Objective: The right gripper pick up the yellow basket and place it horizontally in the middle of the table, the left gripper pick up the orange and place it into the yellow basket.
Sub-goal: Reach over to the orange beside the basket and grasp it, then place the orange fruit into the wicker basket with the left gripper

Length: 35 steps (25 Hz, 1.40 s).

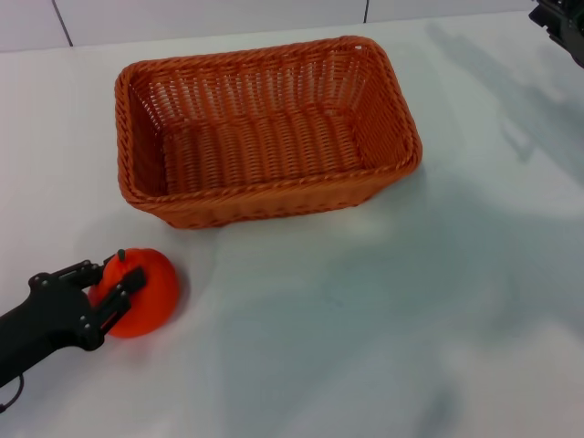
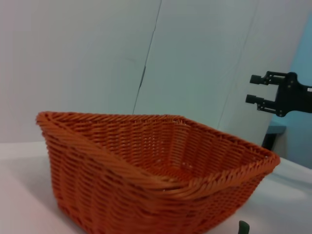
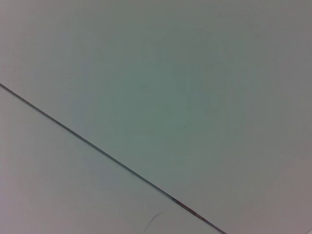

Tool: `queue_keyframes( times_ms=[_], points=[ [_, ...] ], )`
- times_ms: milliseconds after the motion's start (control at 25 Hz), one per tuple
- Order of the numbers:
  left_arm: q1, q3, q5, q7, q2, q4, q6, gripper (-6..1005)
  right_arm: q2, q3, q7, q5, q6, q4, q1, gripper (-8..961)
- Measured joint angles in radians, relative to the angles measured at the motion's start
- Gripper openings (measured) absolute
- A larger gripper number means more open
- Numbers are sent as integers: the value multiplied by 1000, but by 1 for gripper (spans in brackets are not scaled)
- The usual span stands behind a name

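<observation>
The basket (image 1: 265, 132) sits upright on the table (image 1: 411, 319), lying crosswise in the far middle part of the head view with its long sides running left to right, and nothing lies inside it. The orange (image 1: 141, 292) rests on the table at the near left, in front of the basket's left front corner and apart from it, its small stem pointing up. The left gripper (image 1: 105, 283) reaches in from the lower left edge of the head view, low over the table, with its black fingers (image 1: 128, 283) set against the orange, both on its left side, and the jaws are closing on the fruit while it is still on the surface. The left wrist view looks across the table at the basket (image 2: 156, 180) from close by, showing its braided rim and sloped woven wall against a pale wall behind. In that same view the right gripper (image 2: 254, 89) hangs in the air well beyond the basket, its two fingertips parted with a clear gap between them and nothing held. In the head view only a dark piece of it shows at the top right corner (image 1: 561, 23), raised away from the basket. The right wrist view shows only a pale wall (image 3: 170, 87) with a thin dark seam (image 3: 97, 146) running across it.
</observation>
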Motion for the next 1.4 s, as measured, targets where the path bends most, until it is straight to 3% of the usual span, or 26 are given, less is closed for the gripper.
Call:
queue_keyframes(
  times_ms=[80, 200, 440, 560, 680, 880, 920, 1200, 1400],
  points=[
    [-2, -8, -3, -3, 2, 0, 28, 361, 0, 0, -1, 0, -3, 0, 1, 593],
    [-3, -47, -7, -4, 9, 4, 101, 312, -2, 0, 1, 0, -11, 0, 1, 594],
    [-11, -233, -10, -11, 58, -1, 315, 238, -10, 9, 5, 0, -12, 0, 1, 594],
    [-44, -328, -38, -31, 77, -43, 373, 213, -11, 15, 3, 0, -7, -1, 5, 594],
    [-105, -347, -89, -50, 83, -103, 358, 190, -11, 17, 1, 0, -1, -3, 6, 594],
    [-264, -338, -118, -75, 62, -164, 184, 161, -11, 12, 5, 0, 22, -2, 4, 594],
    [-319, -325, -114, -94, 48, -164, 110, 156, -11, 12, 6, 0, 28, -2, 2, 594],
    [-420, -285, -116, -114, 6, -158, -65, 125, -7, 17, 6, 0, 47, -2, -15, 594],
    [-432, -277, -123, -106, 1, -161, -81, 356, -6, 18, 9, 0, 56, -1, -29, 594]
  ],
)
